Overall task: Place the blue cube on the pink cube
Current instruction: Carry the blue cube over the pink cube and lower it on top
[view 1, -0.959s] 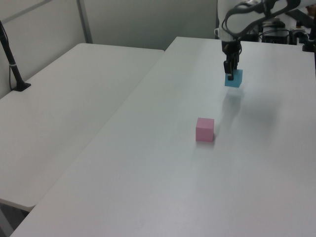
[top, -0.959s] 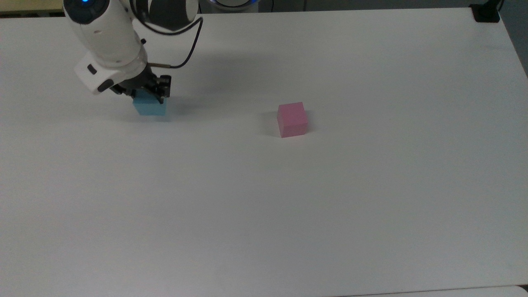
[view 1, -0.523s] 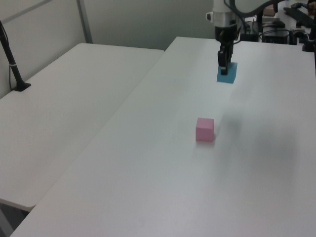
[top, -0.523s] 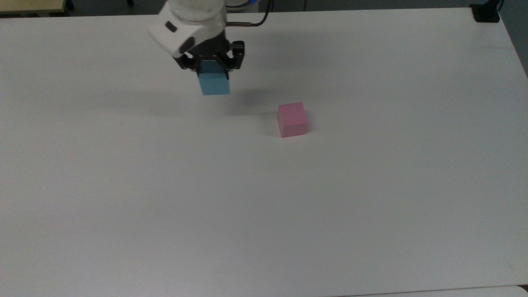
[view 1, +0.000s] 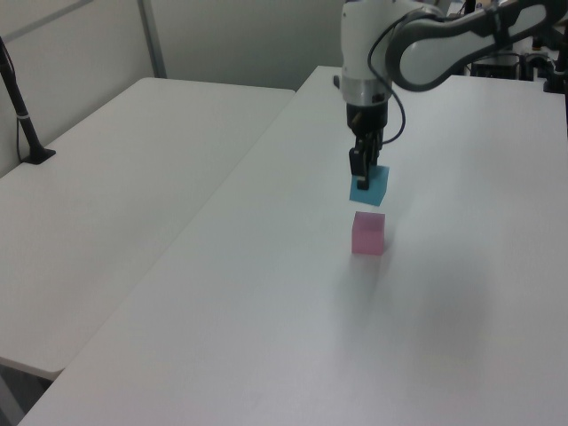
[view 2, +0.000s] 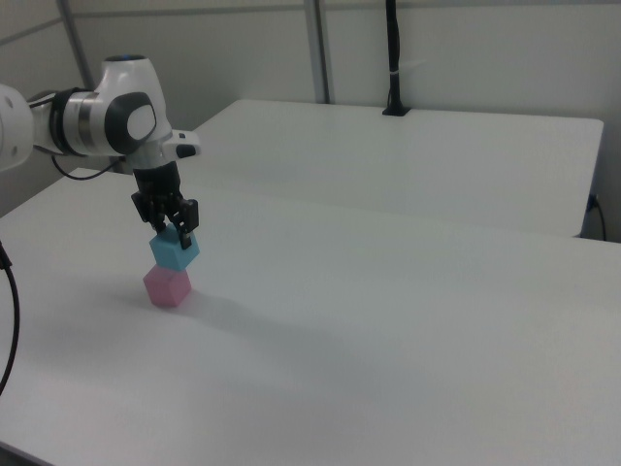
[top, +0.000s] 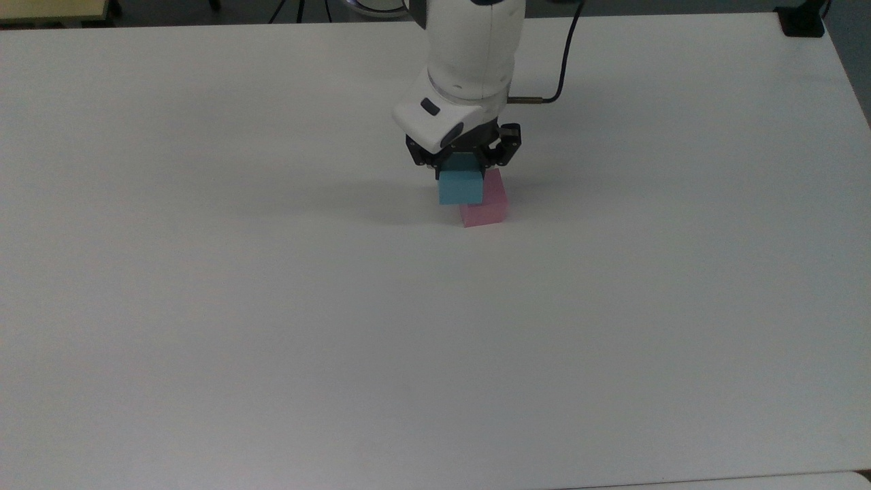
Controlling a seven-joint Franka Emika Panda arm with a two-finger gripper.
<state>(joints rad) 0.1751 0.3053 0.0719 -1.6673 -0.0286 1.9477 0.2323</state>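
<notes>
Jaws clenched on the blue cube (top: 461,187), gripper (top: 463,163) pointing down just above centre of the top view. Cube's upper part hidden by the black fingers; pale sky-blue, matte, plain faces. Overlaps the upper left of the pink cube (top: 487,208), so only its right side and lower front on show. White table (top: 272,306) all around.

In the left view, upper middle: gripper (view 1: 363,175) hanging from the arm (view 1: 417,53), blue cube (view 1: 370,186) tilted, held clear above the pink cube (view 1: 368,233), small gap between.

In the right view, left of centre: gripper (view 2: 175,228) gripping the blue cube (view 2: 175,251) directly over the pink cube (view 2: 167,286); contact hard to make out.
</notes>
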